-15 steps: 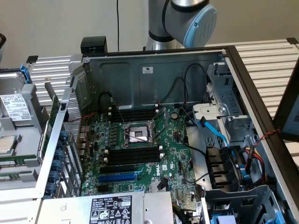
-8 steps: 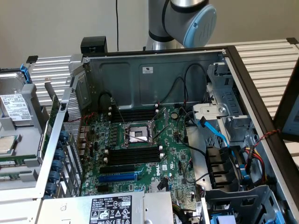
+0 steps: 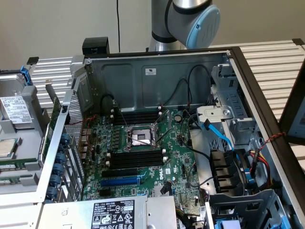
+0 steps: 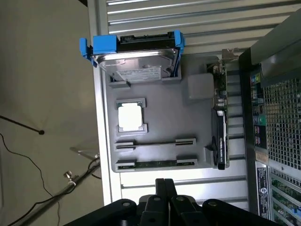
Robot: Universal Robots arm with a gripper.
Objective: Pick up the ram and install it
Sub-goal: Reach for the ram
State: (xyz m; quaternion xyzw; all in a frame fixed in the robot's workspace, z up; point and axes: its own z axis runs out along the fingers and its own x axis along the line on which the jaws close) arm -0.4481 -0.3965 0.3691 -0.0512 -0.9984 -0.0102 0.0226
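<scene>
The ram is a long green stick lying in a grey holder on the grey parts tray. A second thin holder runs parallel just beyond it. My gripper hangs above the tray's edge near the ram, its black fingers shut together with nothing between them and clear of the stick. In the exterior view the open computer case shows its green motherboard, with black memory slots on either side of the processor socket. The arm's grey and blue joint rises behind the case.
The tray also carries a hard drive in a blue caddy, a processor chip and an upright expansion card. Inside the case are a blue expansion slot, black cables, a blue cable and drive bays.
</scene>
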